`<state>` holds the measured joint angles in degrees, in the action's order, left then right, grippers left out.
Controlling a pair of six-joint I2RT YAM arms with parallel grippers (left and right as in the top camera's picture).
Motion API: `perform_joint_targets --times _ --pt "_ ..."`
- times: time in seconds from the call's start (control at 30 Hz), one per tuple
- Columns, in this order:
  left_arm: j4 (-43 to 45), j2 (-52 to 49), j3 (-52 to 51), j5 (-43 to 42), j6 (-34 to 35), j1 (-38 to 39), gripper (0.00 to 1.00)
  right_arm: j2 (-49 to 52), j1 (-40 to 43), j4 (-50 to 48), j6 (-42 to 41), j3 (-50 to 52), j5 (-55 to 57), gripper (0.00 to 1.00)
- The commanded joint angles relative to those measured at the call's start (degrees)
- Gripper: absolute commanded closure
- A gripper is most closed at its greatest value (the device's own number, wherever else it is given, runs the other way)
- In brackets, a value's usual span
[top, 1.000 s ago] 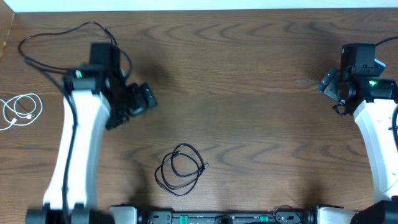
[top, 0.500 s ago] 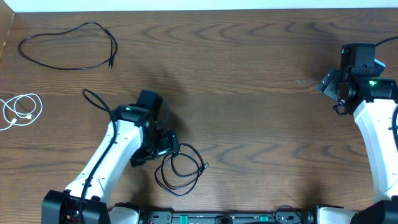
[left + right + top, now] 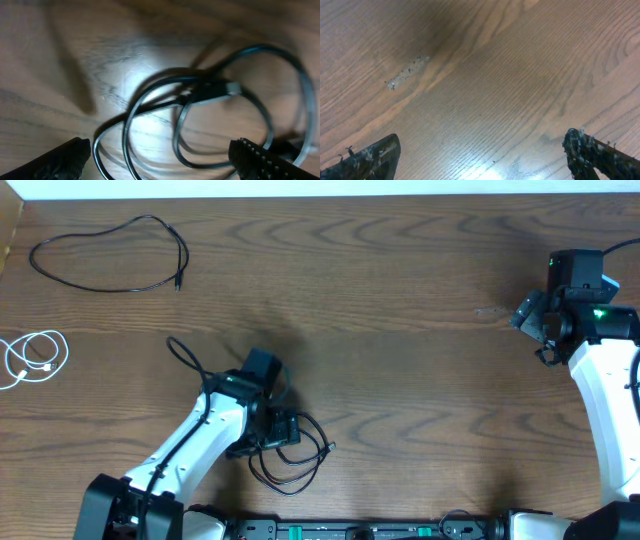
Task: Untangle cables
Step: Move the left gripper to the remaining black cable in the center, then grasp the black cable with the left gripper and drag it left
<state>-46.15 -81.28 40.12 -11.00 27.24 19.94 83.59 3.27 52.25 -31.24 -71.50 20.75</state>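
Note:
A coiled black cable (image 3: 300,460) lies on the table near the front middle. My left gripper (image 3: 284,430) hangs over its left side, open, with the coil's loops and a plug (image 3: 220,91) between the fingertips (image 3: 160,162). A second black cable (image 3: 110,255) lies in a loose loop at the far left. A coiled white cable (image 3: 35,358) lies at the left edge. My right gripper (image 3: 537,330) is at the far right, open and empty over bare wood (image 3: 482,160).
A pale scuff (image 3: 407,71) marks the wood near the right gripper; it also shows in the overhead view (image 3: 492,311). The left arm's own thick black wire (image 3: 185,352) loops out behind its wrist.
My left arm has swung from the far left down to the front middle and now sits over the coiled black cable. The right arm has not moved.

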Motion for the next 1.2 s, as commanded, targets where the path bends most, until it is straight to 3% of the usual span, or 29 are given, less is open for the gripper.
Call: perform_joint_targets --times 0.0,0.43,0.57,0.7,0.73,0.87,0.97,1.17 --pt "1.6 -0.1 -2.1 3.4 1.2 0.1 0.07 0.0 0.1 0.0 -0.9 0.1 0.5 0.01" --pt "4.8 -1.7 -4.3 6.6 3.1 0.1 0.20 0.0 0.1 0.0 -0.9 0.1 0.5 0.01" --pt "7.0 -5.1 -4.3 5.8 3.1 0.1 0.31 0.0 0.1 0.0 -0.9 0.1 0.5 0.01" --pt "8.2 -7.1 -4.2 5.3 3.1 0.1 0.50 0.0 0.1 0.0 -0.9 0.1 0.5 0.01" --pt "8.3 -7.0 -4.0 5.3 3.1 0.1 0.67 0.0 0.1 0.0 -0.9 0.1 0.5 0.01" --pt "8.3 -6.9 -3.0 7.1 3.1 -0.6 0.93 0.0 0.1 0.0 -0.9 0.1 0.5 0.01" --pt "8.3 -6.9 -2.0 9.7 3.1 -3.0 0.92 0.0 0.1 0.0 -0.9 0.1 0.5 0.01" --pt "8.4 -6.9 3.0 13.7 3.1 -14.8 0.93 0.0 0.1 0.0 -0.9 0.1 0.5 0.01"
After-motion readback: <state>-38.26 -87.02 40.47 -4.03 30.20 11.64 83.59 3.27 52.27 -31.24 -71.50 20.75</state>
